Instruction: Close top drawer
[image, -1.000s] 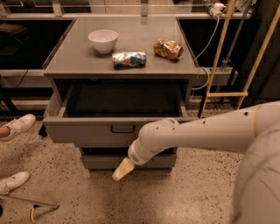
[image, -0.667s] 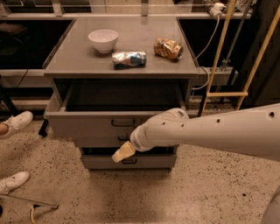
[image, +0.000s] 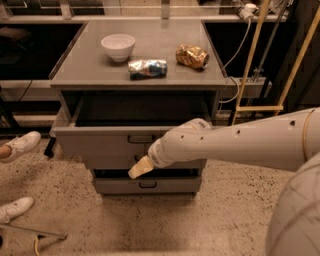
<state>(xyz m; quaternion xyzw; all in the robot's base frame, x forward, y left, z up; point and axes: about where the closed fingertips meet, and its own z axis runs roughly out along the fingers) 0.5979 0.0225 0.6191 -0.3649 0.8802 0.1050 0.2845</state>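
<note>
The top drawer (image: 100, 145) of the grey cabinet stands pulled out, its dark inside showing and its small black centre handle (image: 141, 139) on the flat grey front. My gripper (image: 140, 168) sits at the end of the white arm, in front of the cabinet and just below the top drawer's front, a little below the handle. It points down and to the left. Two more grey drawers lie beneath; the lowest drawer (image: 148, 185) shows its own handle.
On the cabinet top (image: 90, 75) stand a white bowl (image: 118, 47), a crushed blue can (image: 147, 68) and a crushed golden-brown can (image: 192, 56). A person's white shoes (image: 20, 145) are on the speckled floor at left. Yellow poles (image: 250, 60) and cables stand at right.
My arm has risen and moved toward the cabinet, bringing the gripper from the lower drawers up to just under the top drawer's front. The drawer stays open.
</note>
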